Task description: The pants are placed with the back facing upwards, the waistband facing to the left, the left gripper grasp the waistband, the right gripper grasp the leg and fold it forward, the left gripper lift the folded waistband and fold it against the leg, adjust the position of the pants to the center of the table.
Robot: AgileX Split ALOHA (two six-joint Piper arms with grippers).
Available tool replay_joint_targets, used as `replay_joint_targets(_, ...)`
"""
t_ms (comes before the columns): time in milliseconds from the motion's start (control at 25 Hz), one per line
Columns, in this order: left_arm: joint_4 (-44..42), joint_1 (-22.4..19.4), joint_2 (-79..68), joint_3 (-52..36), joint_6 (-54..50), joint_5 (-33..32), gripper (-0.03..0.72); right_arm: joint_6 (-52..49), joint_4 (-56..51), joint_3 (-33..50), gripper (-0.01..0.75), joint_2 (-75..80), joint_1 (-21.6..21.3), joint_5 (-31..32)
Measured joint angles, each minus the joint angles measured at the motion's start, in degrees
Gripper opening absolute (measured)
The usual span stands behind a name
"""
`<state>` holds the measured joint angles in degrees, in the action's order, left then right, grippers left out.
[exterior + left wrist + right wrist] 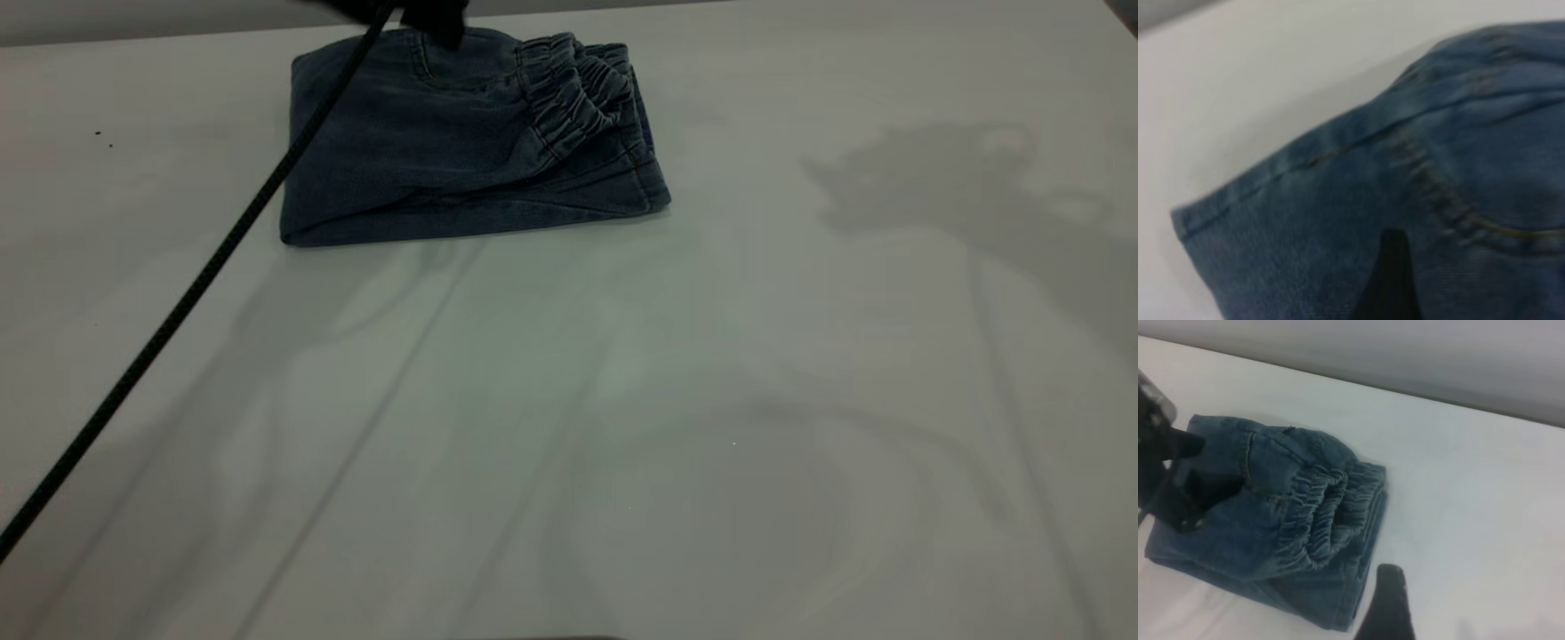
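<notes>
Left end effector (436, 22) on folded pants (462, 142) at far edge, finger spread unclear

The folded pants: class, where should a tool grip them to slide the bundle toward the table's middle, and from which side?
Probably the thick folded edge of the pants, approached from the near left. The layers stack neatly there, whereas the waistband lies loose and ruched on top and might unfold if pulled.
</notes>
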<state>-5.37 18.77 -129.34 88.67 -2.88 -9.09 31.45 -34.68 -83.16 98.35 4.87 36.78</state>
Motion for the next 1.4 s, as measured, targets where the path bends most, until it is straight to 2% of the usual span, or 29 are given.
replay_joint_targets(280, -0.1, 0.1, -7.4, 0.4, -1.6, 0.9, 0.584, 0.0, 0.0, 0.0, 0.545, 0.0, 0.0, 0.3)
replay_joint_targets(440, -0.8, 1.8, -7.1, 1.1, -1.6, -4.7, 0.584, -0.1, -0.1, 0.0, 0.545, 0.0, 0.0, 0.3)
replay_joint_targets(760, -1.0, 7.2, -4.4, 1.0, 1.1, -21.9, 0.584, -0.1, -1.1, 0.0, 0.545, 0.0, 0.0, 0.3)
replay_joint_targets(1040, -2.9, 7.8, 0.8, 5.1, 2.9, -37.4, 0.584, 0.1, -1.1, 0.0, 0.545, -3.2, 0.0, 0.7)
replay_joint_targets(1320, -5.3, 7.8, 10.4, 12.1, 2.9, -57.0, 0.586, -1.0, -1.1, 0.0, 0.545, -13.0, 0.0, 8.0)
replay_joint_targets(1400, -5.3, 7.8, 13.4, 12.4, 2.9, -57.9, 0.586, -1.7, -1.1, 0.0, 0.545, -16.3, 0.0, 10.8)
